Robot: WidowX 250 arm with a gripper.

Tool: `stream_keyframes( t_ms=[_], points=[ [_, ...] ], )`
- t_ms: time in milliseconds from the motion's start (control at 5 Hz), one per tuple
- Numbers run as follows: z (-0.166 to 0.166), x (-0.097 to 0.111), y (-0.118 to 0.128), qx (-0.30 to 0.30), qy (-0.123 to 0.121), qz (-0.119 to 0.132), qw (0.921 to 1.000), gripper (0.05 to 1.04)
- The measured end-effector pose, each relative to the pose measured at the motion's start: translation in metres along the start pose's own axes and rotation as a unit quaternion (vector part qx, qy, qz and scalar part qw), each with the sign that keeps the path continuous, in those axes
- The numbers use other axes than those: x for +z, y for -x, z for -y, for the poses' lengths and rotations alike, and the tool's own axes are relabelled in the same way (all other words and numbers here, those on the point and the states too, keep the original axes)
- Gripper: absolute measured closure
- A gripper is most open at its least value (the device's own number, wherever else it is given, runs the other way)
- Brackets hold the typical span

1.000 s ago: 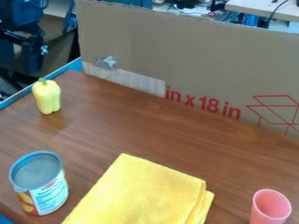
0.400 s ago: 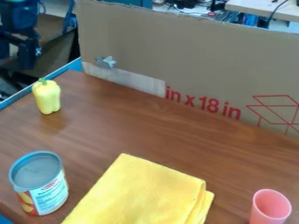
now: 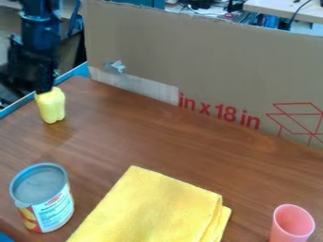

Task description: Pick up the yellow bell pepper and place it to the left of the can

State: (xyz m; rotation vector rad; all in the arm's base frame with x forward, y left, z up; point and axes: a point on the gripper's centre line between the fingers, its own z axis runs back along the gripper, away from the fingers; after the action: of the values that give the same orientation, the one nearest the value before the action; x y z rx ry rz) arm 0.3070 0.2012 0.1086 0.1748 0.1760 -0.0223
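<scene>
The black gripper (image 3: 41, 84) hangs at the upper left, its lower end over the top of a yellow bell pepper (image 3: 51, 107) and hiding its green stem. Whether the two touch cannot be told. The pepper stands upright near the table's left edge. A can with a grey lid (image 3: 43, 197) stands at the lower left. To its right lies a folded yellow cloth (image 3: 154, 208), and a pink cup (image 3: 292, 224) stands upright at the lower right.
A tall cardboard panel (image 3: 208, 61) runs along the back of the brown wooden table (image 3: 170, 146). Blue edging (image 3: 18, 104) borders the table at the left. A small blue thing (image 3: 5, 237) shows in the bottom left corner.
The arm has come right and down from the upper left, and its gripper is now at the pepper's top. The pepper, can, cloth and cup have kept their places.
</scene>
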Motion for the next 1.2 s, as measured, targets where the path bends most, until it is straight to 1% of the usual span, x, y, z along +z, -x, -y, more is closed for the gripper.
stream_keyframes(
  t_ms=[200, 400, 600, 800, 1000, 1200],
  points=[
    [-0.001, -0.004, -0.012, -0.005, 0.006, 0.000, 1.0000, 0.083],
    [-0.004, -0.011, -0.021, 0.000, 0.011, -0.011, 0.9999, 0.083],
    [-0.006, -0.018, -0.028, 0.003, 0.018, -0.026, 0.9995, 0.083],
    [-0.006, -0.025, -0.031, 0.004, 0.031, -0.048, 0.9984, 0.118],
    [-0.006, -0.025, -0.032, 0.009, 0.031, -0.050, 0.9982, 0.354],
    [-0.005, -0.023, -0.033, 0.009, 0.034, -0.042, 0.9985, 0.535]
  ],
)
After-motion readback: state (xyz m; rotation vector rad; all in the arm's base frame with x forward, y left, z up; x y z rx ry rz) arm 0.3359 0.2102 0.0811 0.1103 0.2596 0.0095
